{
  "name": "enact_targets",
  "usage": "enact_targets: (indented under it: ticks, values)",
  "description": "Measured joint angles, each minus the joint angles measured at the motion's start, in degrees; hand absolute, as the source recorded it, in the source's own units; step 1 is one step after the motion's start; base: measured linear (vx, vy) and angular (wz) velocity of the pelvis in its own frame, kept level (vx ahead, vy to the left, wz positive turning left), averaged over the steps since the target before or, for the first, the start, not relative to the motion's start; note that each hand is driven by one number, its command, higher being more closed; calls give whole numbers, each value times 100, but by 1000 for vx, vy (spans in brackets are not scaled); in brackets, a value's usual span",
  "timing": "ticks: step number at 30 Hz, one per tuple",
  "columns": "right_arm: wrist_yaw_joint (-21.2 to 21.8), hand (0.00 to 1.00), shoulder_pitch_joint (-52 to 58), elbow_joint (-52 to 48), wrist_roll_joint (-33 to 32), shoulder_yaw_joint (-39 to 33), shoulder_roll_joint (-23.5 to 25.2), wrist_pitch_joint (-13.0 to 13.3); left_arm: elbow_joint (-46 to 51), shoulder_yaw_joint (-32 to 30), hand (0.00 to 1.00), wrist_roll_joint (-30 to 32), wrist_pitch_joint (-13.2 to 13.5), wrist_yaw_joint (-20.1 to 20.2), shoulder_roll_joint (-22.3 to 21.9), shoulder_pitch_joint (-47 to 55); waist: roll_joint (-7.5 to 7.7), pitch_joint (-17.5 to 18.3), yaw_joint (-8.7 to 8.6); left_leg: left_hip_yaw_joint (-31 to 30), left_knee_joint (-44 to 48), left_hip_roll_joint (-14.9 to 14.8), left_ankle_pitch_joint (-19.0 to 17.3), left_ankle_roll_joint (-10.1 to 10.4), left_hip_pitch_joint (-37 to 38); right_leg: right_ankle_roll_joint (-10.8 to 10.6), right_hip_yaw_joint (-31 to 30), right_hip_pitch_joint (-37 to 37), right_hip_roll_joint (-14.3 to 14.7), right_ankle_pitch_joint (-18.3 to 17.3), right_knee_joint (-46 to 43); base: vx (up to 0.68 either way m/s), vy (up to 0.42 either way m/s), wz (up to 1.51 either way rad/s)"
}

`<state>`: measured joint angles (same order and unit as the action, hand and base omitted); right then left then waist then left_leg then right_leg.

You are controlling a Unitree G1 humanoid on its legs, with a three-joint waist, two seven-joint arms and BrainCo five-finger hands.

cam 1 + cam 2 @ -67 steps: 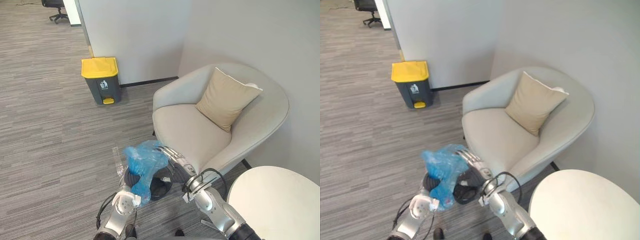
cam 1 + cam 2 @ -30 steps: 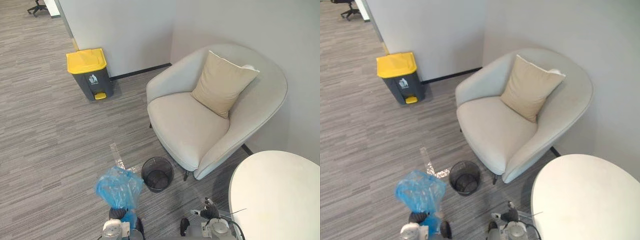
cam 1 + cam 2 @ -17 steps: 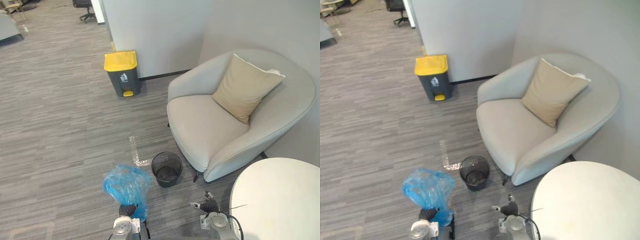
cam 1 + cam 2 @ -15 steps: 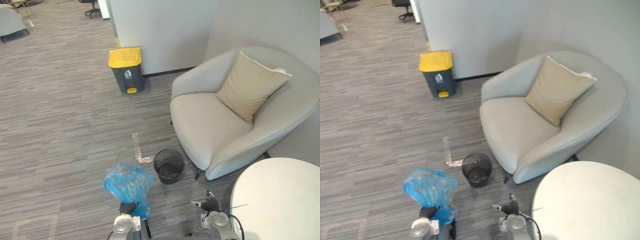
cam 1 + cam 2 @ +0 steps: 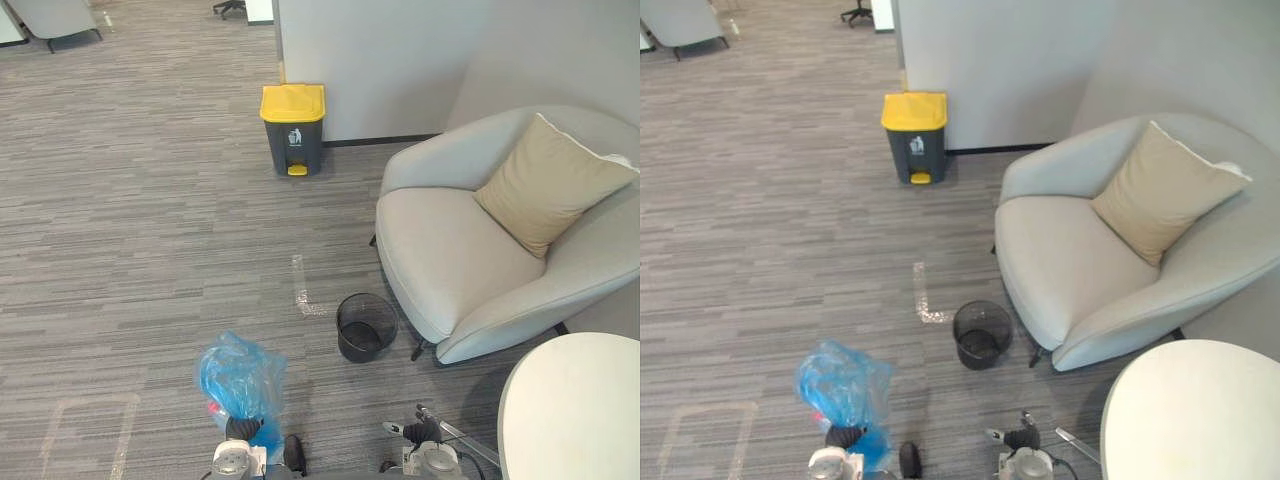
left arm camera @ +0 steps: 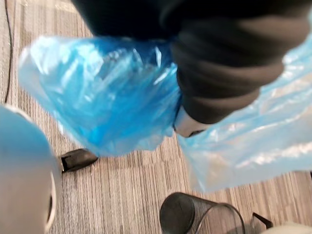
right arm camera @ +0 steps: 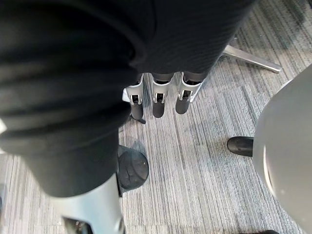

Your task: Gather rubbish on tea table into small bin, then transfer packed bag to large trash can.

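Held blue bag point(image 5: 238, 378), yellow-lidded trash can point(image 5: 292, 128) far ahead
The left hand point(image 5: 243, 429), lower left, is clenched on the bag's neck; the can stands well apart, upper centre.

Both head eyes look down, sharing the black mesh wastebasket point(image 5: 348, 345) centrally and the yellow-lidded grey bin point(image 5: 914, 135) toward twelve o'clock. Wrist cameras face floorward; the left, close against a blue plastic bag point(image 6: 107, 92), catches that wastebasket too.

The left hand point(image 5: 243, 430) holds a blue bag point(image 5: 238, 385) above the carpet point(image 5: 140, 230). A black bin point(image 5: 365, 327) stands just beside the armchair point(image 5: 460, 250); the yellow-lidded can point(image 5: 292, 130) stands by the wall point(image 5: 380, 60).
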<state>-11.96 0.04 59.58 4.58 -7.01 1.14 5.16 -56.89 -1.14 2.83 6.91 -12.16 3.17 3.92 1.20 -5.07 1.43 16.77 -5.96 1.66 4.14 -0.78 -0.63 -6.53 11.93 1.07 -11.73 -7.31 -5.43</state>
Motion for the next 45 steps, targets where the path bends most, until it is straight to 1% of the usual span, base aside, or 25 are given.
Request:
enact_targets:
  ticks: [4, 5, 6, 7, 8, 11, 12, 14, 16, 17, 19, 21, 23, 25, 27, 28, 29, 31, 34, 36, 37, 38, 41, 44, 45]
  values:
    - [-18, 0, -10, 40, 2, -252, -11, -22, 3, -20, 100, 0, 0, 1, 125, 10, 218, -68, 4, -20, 310, 293, -379, -224, -36, -369, 169, 7, -434, -458, -472, 142, 69, 21]
    - [-30, 0, 0, 41, 1, -333, -91, -32, -7, -9, 100, -8, -3, 0, 141, -4, 248, -56, -11, -219, 607, 374, -637, -305, -140, -495, 143, -50, -584, -410, -996, 211, 75, 42]
    - [-29, 0, -8, 33, 1, -355, -140, -42, -27, -13, 100, -10, -9, -2, 99, -23, 204, -97, -17, -314, 758, 381, -757, -333, -154, -485, 89, -214, -642, -355, -1521, 267, 132, 74]
    - [-40, 0, 29, 14, -4, -407, -168, -50, -37, -22, 100, -9, -8, -1, 60, -36, 99, -137, -77, -587, 1094, 344, -991, -395, -136, -384, -165, -545, -620, -24, -2545, 279, 114, 103]
    - [-37, 0, 25, -48, -8, -459, -181, -50, 10, -31, 100, -11, -10, -3, 43, -67, -13, -194, -120, -885, 1424, 189, -1219, -506, -139, -151, -581, -971, -363, -317, -3359, 281, 79, 100]
    - [-40, 0, -18, -53, -11, -472, -50, -43, 2, -200, 100, -20, -17, -4, 43, -91, 134, -162, -92, -1295, 1513, 103, -1445, -514, 1, 47, -764, -1404, 245, -837, -3376, 350, -9, 88]
    - [-42, 0, -16, -71, -12, -538, -14, -35, 0, -239, 100, -21, -20, -3, 2, -114, 152, -180, -105, -1560, 1505, 98, -1556, -491, 213, 96, -842, -1619, 616, -865, -3082, 399, -42, 83]
    - [-43, 0, -2, -79, -16, -650, -13, -35, 3, -247, 100, -20, -19, -3, -20, -111, 132, -169, -142, -1764, 1515, 108, -1688, -383, 355, 233, -1045, -1702, 902, -787, -2672, 374, -60, 92]
    - [-54, 0, 112, -87, -16, -818, 36, -40, 1, -463, 100, -13, -17, -2, -142, -99, 207, -114, -151, -2059, 1730, 270, -2043, -171, 595, 683, -959, -1689, 974, -148, -1862, 580, -120, 96]
    - [-46, 0, 129, -99, -17, -863, 28, -49, -13, -589, 100, -12, -41, -5, -241, -105, 125, -59, -141, -2049, 1875, 181, -2144, -58, 640, 697, -875, -1606, 992, -238, -1923, 560, -73, 50]
    - [-53, 0, 85, -260, -19, -858, -27, -47, 23, -793, 100, -10, -26, -1, -463, -82, -214, -10, -127, -1753, 2970, -24, -2177, 302, 220, 789, -763, -1186, 1117, -197, -1495, 539, -34, 27]
    - [-53, 0, 62, -267, -23, -750, 16, -59, 126, -926, 100, -11, -28, -2, -588, -100, -286, -45, -111, -1323, 4575, -225, -1817, 715, -325, 820, -834, -629, 1181, -215, -1034, 507, -30, 4]
    - [-53, 0, -40, -270, -47, -637, 130, -63, 236, -926, 100, -10, -21, 4, -607, -78, -256, -105, -65, -631, 5546, -670, -2184, 488, -837, 1008, -1041, -27, 1177, -331, -753, 450, 62, -19]
    - [-55, 0, -112, -268, -73, -642, 168, -65, 318, -898, 100, -10, -15, 6, -639, -99, -181, -155, -55, -373, 5233, -824, -2406, 338, -1143, 1010, -1143, 192, 1055, -336, -743, 373, 150, -25]
    - [-62, 0, -212, -277, -77, -720, 173, -64, 408, -884, 100, -10, -4, 6, -635, -132, -121, -196, -42, -333, 4079, -835, -2277, 327, -1500, 935, -1212, 306, 800, -379, -840, 307, 204, -35]
    - [-74, 0, -205, -309, -78, -759, 154, -63, 407, -832, 100, -7, 1, 3, -644, -145, -173, -173, -13, -484, 3193, -839, -1708, 335, -1527, 739, -1262, 303, 752, -481, -958, 255, 208, -46]
    - [-98, 0, -103, -385, -80, -784, 115, -67, 322, -731, 100, -7, -2, 13, -623, -175, -270, -162, 43, -622, 2686, -848, -880, 335, -1535, 366, -1377, 321, 728, -708, -1016, 294, 278, -38]
    - [-102, 0, -124, -354, -81, -859, 256, -94, 292, -756, 100, -9, -3, -3, -476, -359, -73, -166, 48, -635, 2604, -583, -928, 309, -1492, 358, -1498, 280, 503, -670, -946, 272, 244, -8]
    - [-106, 0, -139, -320, -69, -867, 296, -132, 264, -684, 100, -9, -14, 0, -427, -374, 6, -232, 163, -269, 2698, -582, -1267, 135, -1240, 183, -1769, 275, 397, -426, -1180, 214, 177, -40]
    - [-105, 0, -109, -372, -69, -825, 302, -130, 307, -674, 100, -4, -14, 1, -438, -289, 9, -251, 173, -41, 2611, -625, -1512, 115, -858, -39, -1904, -91, 414, -286, -2203, 170, 143, -83]
    - [-107, 0, -82, -432, -67, -739, 296, -130, 303, -661, 100, -3, -19, -1, -423, -261, 27, -279, 170, 151, 2575, -645, -1706, 105, -603, -241, -1964, -643, 418, -16, -3381, 123, 119, -79]
    - [-105, 0, -41, -460, -62, -697, 274, -129, 282, -629, 100, -3, -26, -1, -402, -257, -11, -315, 163, 215, 2576, -639, -1785, 109, -495, -233, -1960, -939, 409, 99, -3963, 112, 92, -64]
    - [-112, 0, 52, -572, -43, -670, 273, -125, 221, -614, 100, -7, -80, -6, -387, -267, 95, -327, 89, 431, 2358, -626, -2071, 228, 20, 121, -1291, -1792, 322, -309, -4810, 237, 27, -42]
    - [-114, 0, 8, -612, -2, -736, 252, -115, 98, -611, 100, -7, -104, -3, -447, -278, 116, -329, -41, 501, 1908, -607, -2096, 281, 558, 292, -246, -2112, 339, -531, -3567, 322, -62, -4]
    - [-115, 0, -41, -463, 0, -758, 249, -108, -15, -556, 100, -7, -105, -3, -413, -290, 120, -329, -126, 545, 1738, -597, -2086, 412, 732, 414, -58, -2101, 496, -188, -2314, 372, -97, 6]
